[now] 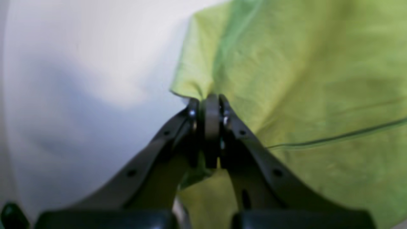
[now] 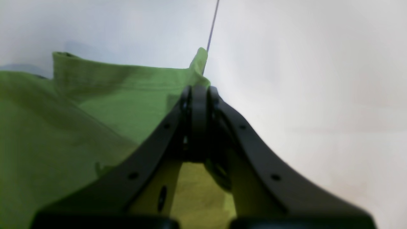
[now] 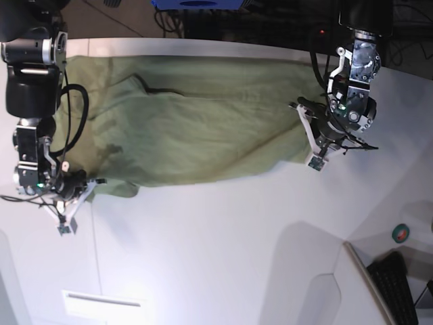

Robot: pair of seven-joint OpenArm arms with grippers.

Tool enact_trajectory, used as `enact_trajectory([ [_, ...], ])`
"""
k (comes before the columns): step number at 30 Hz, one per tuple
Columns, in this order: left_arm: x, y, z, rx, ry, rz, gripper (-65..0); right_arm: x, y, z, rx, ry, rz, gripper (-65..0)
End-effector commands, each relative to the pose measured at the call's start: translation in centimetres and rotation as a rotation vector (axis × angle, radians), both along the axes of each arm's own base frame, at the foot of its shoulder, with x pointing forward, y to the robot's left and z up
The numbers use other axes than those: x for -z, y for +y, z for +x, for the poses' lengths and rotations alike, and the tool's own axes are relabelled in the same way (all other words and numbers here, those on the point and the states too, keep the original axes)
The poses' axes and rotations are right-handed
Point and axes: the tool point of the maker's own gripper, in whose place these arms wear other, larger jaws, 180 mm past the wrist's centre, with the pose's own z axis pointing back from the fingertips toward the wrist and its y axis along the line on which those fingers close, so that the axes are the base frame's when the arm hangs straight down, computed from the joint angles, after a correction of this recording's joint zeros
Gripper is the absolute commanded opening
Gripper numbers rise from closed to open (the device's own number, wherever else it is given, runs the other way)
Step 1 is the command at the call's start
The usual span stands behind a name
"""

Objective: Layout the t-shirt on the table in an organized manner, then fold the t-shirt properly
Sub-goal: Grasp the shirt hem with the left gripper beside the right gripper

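My left gripper [image 1: 208, 100] was clamped shut on a corner of the shirt [image 1: 318, 79], the cloth pinched between its closed jaws. My right gripper [image 2: 198, 90] was likewise closed on another corner, by the desk's [image 2: 302, 79] thin seam [image 2: 212, 24]. Farther out, in the base view, the shirt [image 3: 203, 128] lay stretched between both grippers across the far half of the white desk [image 3: 223, 244], wrinkled.

Bright glare on white table [image 3: 223, 230], soft blurred wrist views, faint shadows
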Motion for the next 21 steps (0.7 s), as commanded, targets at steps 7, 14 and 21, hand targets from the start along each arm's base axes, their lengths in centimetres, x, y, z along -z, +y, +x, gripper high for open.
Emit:
enact_trajectory([
  [7, 1.0, 0.8, -0.6, -0.011, 0.034, 0.015, -65.0, -1.6, 0.0, 1.5, 0.002, -0.041, 0.002, -65.0],
  [14, 1.0, 1.3, -0.9, -0.02, 0.04, 0.022, -46.1, -1.6, 0.1, 1.6, 0.002, -0.041, 0.003, -65.0],
  [21, 1.0, 2.1, -1.3, -0.05, 0.039, 0.023, -27.3, -1.7, 0.1, 1.7, 0.002, -0.043, 0.003, -65.0],
])
